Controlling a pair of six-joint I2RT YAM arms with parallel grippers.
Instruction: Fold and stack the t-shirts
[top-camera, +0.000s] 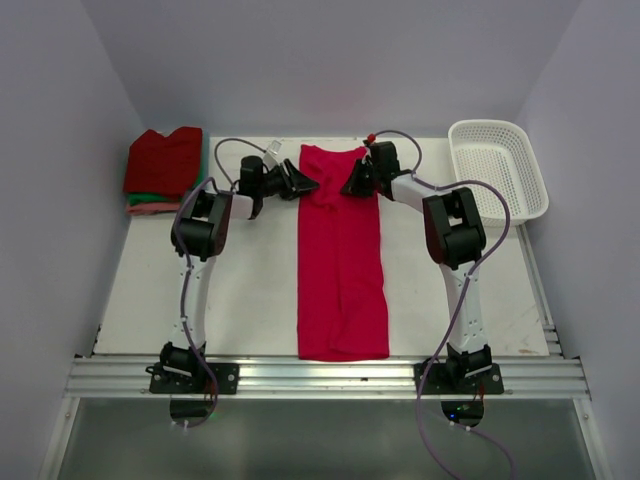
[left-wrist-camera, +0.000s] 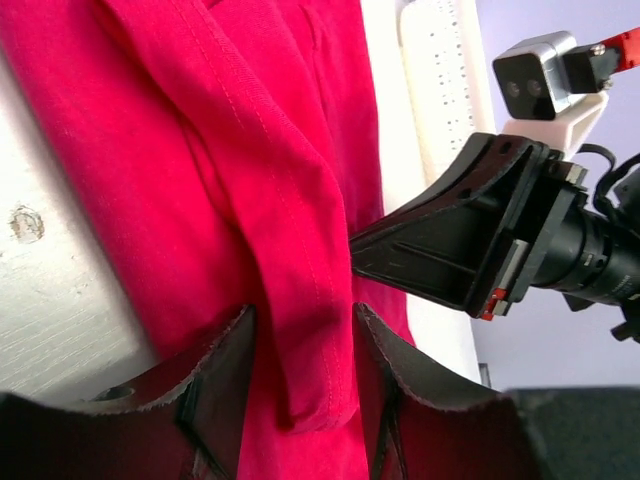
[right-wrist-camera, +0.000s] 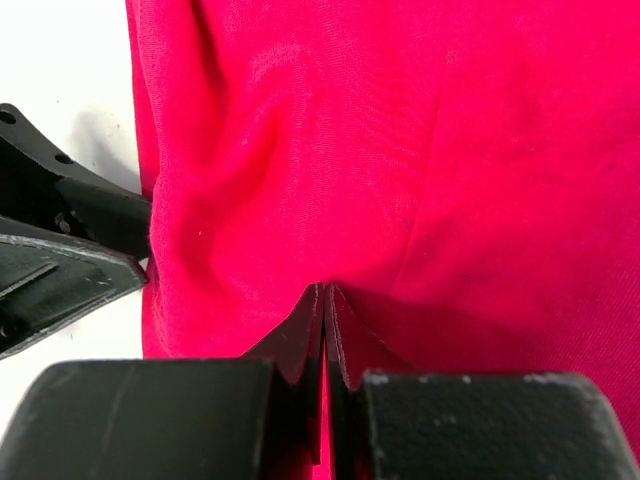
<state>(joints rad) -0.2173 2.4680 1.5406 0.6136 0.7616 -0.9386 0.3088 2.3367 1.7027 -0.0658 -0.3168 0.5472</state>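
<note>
I worked in what was plainly a robot lab, a small test cell. Plain pale walls (top-camera: 60, 150) boxed a white table (top-camera: 250, 300) in on three sides. Along its near edge ran a slotted aluminium rail (top-camera: 320, 378), and my left arm (top-camera: 195, 260) and right arm (top-camera: 455, 240) were bolted to it on black base plates. Loose purple-grey cables (top-camera: 428, 405) looped along both arms and hung down past the rail. A small grey camera (left-wrist-camera: 535, 82) with two lenses sat on a white bracket on my right wrist. On the table lay a red shirt (top-camera: 340, 260), folded lengthwise into a long strip, and a white plastic basket (top-camera: 487, 126) at the far right corner.
</note>
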